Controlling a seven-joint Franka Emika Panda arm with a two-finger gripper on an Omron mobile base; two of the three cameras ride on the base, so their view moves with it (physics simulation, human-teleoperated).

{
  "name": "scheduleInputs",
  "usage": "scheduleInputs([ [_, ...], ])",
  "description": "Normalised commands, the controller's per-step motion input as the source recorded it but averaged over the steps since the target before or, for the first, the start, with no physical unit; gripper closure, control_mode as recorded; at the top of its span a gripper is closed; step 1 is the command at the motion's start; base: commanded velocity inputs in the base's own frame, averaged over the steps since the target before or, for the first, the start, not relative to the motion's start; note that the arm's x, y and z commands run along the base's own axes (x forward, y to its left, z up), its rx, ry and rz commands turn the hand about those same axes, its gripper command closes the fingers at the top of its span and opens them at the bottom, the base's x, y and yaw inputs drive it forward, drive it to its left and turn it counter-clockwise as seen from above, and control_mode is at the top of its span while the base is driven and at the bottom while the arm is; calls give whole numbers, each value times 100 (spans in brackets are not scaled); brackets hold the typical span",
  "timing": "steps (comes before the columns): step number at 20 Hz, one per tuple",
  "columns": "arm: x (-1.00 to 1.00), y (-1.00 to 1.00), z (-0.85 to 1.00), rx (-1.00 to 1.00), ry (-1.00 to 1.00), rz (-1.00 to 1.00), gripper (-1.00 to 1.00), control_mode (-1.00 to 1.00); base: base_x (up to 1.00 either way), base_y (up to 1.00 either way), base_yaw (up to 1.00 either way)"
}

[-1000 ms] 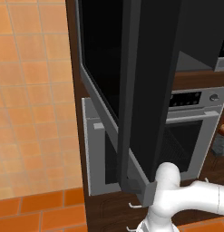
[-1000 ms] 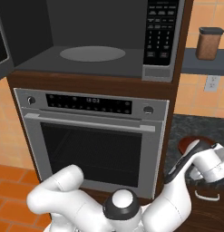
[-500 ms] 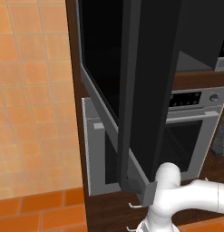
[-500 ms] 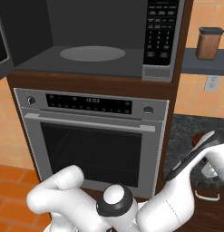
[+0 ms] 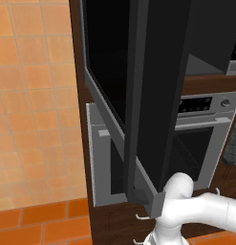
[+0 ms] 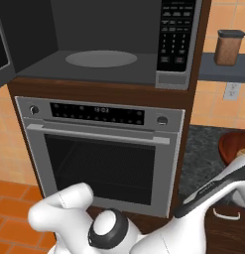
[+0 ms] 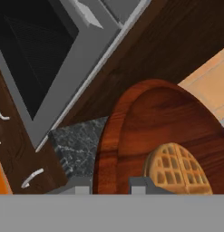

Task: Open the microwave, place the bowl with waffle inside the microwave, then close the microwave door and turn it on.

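Fingers [image 7: 137, 185] pinching the bowl [image 7: 145, 127] rim beside the waffle [image 7: 177, 170]; I should lift level toward the open microwave [image 6: 109, 44]

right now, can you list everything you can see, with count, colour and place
microwave: one, dark cavity with grey round plate, above the oven
microwave door: one, black glass, grey edge, swung open
oven: one, silver, dark window, under the microwave
bowl: one, reddish-brown, held above the dark speckled counter right of the oven
waffle: one, golden, inside the bowl
jar: one, brown, dark lid, on the shelf at right
wall outlet: one, white, under the shelf
claw: one, dark tips, shut on the bowl's rim
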Motion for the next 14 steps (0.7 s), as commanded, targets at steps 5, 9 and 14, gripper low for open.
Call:
scheduleInputs([
  [5,-73,43,89,-15,-1,0,100,-100,0,0,0],
  [9,-56,83,75,-11,-6,7,100,-100,0,0,0],
  [14,-76,66,66,-1,0,2,100,-100,0,0,0],
])
